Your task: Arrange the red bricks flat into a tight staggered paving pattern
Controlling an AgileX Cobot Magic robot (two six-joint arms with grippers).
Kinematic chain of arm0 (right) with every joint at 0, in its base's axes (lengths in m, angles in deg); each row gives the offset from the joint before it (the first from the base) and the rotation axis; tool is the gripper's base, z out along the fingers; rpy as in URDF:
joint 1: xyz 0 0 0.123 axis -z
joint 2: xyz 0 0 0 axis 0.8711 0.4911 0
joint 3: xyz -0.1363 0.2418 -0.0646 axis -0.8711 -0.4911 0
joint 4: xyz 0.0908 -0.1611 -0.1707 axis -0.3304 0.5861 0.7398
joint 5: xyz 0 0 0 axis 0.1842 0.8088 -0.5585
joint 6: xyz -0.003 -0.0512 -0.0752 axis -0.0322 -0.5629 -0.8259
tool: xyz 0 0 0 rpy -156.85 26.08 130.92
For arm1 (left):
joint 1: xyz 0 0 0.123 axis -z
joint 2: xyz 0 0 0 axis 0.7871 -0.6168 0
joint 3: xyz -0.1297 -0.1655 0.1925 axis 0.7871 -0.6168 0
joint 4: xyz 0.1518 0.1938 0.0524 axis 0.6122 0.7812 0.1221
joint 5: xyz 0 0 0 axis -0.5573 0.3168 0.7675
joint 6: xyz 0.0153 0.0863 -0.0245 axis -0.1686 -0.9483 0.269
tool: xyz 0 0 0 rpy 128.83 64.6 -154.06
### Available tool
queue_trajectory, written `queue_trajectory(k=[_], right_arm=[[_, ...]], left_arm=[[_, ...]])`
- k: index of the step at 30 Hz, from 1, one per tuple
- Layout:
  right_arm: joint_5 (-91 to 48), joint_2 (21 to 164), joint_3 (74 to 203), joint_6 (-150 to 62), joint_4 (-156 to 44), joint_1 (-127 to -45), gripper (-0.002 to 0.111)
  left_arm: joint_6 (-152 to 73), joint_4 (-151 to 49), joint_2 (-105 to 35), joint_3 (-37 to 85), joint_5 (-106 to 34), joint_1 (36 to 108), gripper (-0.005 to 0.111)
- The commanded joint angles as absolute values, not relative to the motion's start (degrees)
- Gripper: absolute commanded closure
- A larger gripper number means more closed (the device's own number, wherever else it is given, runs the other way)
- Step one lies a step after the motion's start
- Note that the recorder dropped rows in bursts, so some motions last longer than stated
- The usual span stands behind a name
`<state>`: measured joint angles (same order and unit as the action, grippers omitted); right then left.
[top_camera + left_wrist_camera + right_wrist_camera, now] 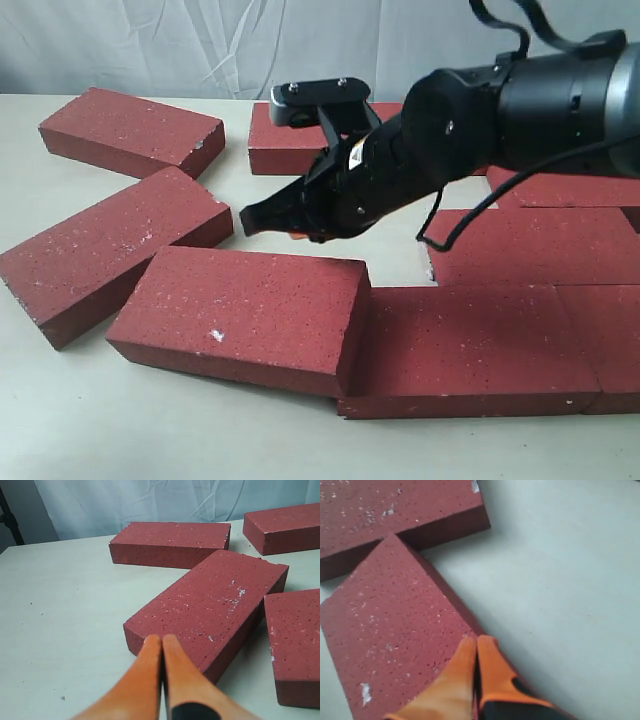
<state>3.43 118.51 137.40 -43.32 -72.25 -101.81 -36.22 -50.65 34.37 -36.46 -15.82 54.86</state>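
Several red bricks lie flat on the pale table (pixel 60 420). Some sit tight together at the right (pixel 470 345) (pixel 530 245). A front brick (pixel 240 315) (pixel 390 630) lies slightly askew against that group. My right gripper (pixel 248 220) (pixel 476 640) reaches in from the right, shut and empty, with its tips at this brick's far long edge. An angled brick (pixel 110 250) (pixel 395 510) touches its far left corner. My left gripper (pixel 161 639), also shut and empty, hovers by the near corner of an angled brick (pixel 210 605); that arm is out of the exterior view.
Two loose bricks lie at the back, one far left (pixel 130 130) (pixel 170 542) and one in the middle (pixel 290 140), partly hidden by the right arm (pixel 520 110). A white curtain (pixel 200 40) hangs behind the table. Bare tabletop (pixel 570 580) shows beside the right gripper's tips.
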Motion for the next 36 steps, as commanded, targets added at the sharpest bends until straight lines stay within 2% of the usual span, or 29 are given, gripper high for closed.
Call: queue_trajectory(k=[1,10,18,25,36], right_arm=[[10.78,115.2,140.38,-43.32,-67.41,-101.9,0.109],[27.05,113.96,140.47,-43.32,-57.96,-101.9,0.109],[29.31,113.96,137.89,-43.01,-57.07,-101.9,0.109],[26.19,115.63,135.07,-43.32,-59.97,-101.9,0.109],[9.4,119.91,135.04,-43.32,-70.53,-101.9,0.109]], left_arm=[[-36.17,-50.34,34.69,-36.7,-16.58,54.79,0.107],[-36.17,-50.34,34.69,-36.7,-16.58,54.79,0.107],[-36.17,-50.34,34.69,-36.7,-16.58,54.79,0.107],[-36.17,-50.34,34.69,-36.7,-16.58,54.79,0.107],[-36.17,-50.34,34.69,-36.7,-16.58,54.79,0.107]])
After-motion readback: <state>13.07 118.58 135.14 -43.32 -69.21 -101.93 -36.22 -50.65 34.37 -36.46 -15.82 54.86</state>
